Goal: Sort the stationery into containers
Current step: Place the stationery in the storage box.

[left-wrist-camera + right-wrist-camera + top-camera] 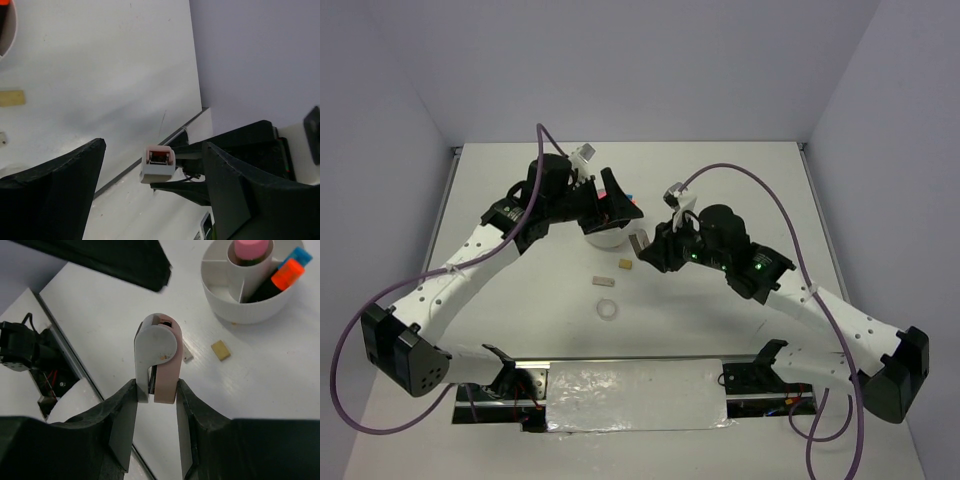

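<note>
My right gripper [156, 385] is shut on a small white and pink stapler-like item [159, 352] and holds it above the table; in the top view the gripper [645, 245] is just right of the round white tub [604, 238]. The tub [240, 310] holds a pink tube [251, 248] and blue-capped [299, 256] and orange-capped [287, 274] markers. My left gripper [610, 205] hovers over the tub, open and empty [154, 145]. A tan eraser [623, 265], a second eraser [601, 279] and a clear tape ring [608, 309] lie on the table in front of the tub.
The table's front edge has a metal rail [620, 362] and a foil-covered plate [635, 393] between the arm bases. Purple cables [760, 190] loop over both arms. White walls stand close behind and beside the table.
</note>
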